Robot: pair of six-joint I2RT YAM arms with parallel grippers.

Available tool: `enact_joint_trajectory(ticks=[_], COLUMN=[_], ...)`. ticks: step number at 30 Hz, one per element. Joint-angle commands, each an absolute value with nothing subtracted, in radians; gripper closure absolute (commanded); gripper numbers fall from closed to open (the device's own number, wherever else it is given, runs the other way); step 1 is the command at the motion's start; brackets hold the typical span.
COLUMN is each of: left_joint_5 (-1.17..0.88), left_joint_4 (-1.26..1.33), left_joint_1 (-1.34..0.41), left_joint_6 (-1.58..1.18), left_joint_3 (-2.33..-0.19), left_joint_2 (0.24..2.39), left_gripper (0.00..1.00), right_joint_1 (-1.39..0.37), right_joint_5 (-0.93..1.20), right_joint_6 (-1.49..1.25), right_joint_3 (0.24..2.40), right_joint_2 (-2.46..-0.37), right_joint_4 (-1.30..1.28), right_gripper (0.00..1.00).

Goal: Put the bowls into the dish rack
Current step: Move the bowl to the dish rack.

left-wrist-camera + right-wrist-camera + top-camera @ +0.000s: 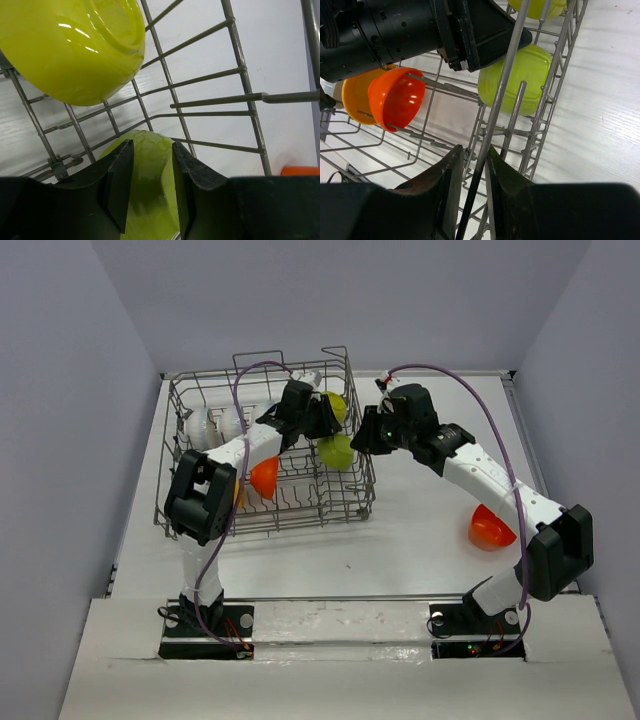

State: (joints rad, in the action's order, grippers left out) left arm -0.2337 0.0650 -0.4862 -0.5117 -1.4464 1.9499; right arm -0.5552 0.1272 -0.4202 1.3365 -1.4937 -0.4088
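Lime green bowl (150, 190), clamped between your left fingers (117, 185), sits inside the dish rack (300, 512) by its right wall, near a second green bowl (70, 50). Your right fingers (442, 200) are around the top rail of that wall. Hold the rack steady, stand the bowl on edge in a free slot, then let go gently. One red-orange bowl (490, 530) waits on the bench (420, 540).

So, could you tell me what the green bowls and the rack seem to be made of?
The green bowls: likely plastic, glossy; sharp glints on smooth skin. The rack: probably metal wire, dull grey; thin straight rods joined at crossings.
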Motion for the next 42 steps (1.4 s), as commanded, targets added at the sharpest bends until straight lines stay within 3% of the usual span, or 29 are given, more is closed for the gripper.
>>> enact_joint_trajectory(ticks=[1, 15, 42], left_joint_5=[-0.215, -0.183, -0.179], left_joint_4=[0.064, 0.133, 0.138], left_joint_1=[-0.528, -0.563, -0.597], left_joint_6=[-0.488, -0.511, -0.502], left_joint_3=[-1.457, -1.29, -1.213], left_joint_2=[1.941, 1.841, 1.778], left_gripper=[0.55, 0.55, 0.55], right_joint_1=[-0.561, -0.561, -0.561], right_joint_5=[0.117, 0.12, 0.118], right_joint_6=[-0.393, -0.39, -0.397], right_joint_3=[1.379, 1.368, 1.376], right_joint_2=[-1.502, -1.499, -1.499], right_joint_4=[-0.417, -0.411, -0.413], right_gripper=[0.7, 0.7, 0.7])
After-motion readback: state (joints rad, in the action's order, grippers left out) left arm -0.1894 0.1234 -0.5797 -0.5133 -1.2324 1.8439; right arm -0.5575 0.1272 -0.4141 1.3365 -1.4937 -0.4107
